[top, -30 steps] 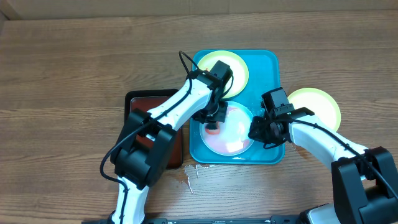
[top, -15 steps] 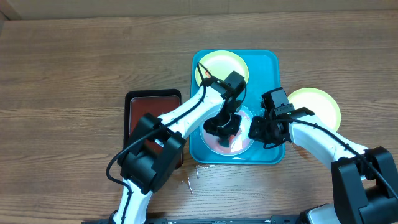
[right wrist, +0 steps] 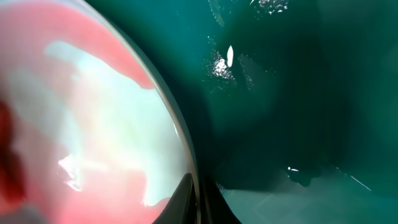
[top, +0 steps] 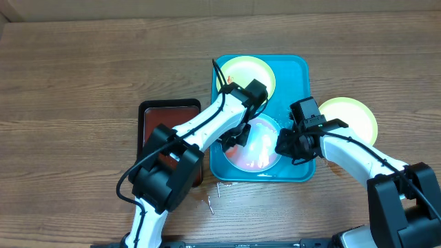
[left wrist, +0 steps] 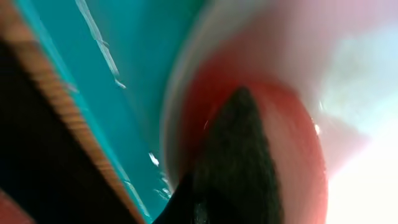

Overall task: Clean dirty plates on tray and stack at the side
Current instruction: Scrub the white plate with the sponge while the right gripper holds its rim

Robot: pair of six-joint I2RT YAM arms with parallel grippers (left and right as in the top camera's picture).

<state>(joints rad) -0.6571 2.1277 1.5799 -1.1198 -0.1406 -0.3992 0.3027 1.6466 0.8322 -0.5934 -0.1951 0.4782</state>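
In the overhead view the large turquoise-blue rectangular plastic tray point(top: 295, 72) sits at centre frame, its long axis running top to bottom. The light blue rimmed round shallow plate point(top: 260, 150) lies flat and face up in the tray's lower half. Being round, it has no long axis. A yellow-green rimmed round plate point(top: 238, 70) fills the upper half, and another yellow-green rimmed plate point(top: 353, 117) rests on the wooden table at right. A smaller black tray with reddish-brown inside point(top: 165, 120) lies to the left. The left gripper point(top: 233, 136) is down at the blue plate's upper-left edge and the right gripper point(top: 284, 148) at its right edge. The step looks like wiping, which goes best with light strokes over the whole centre while the right arm braces the rim. In the left wrist view, badly blurred, a dark finger point(left wrist: 236, 162) presses into a red mass point(left wrist: 298, 143) on the plate; I cannot tell whether the jaws are closed. In the right wrist view dark fingertips point(right wrist: 186, 190) sit either side of the plate rim at bottom centre, apparently pinching it.
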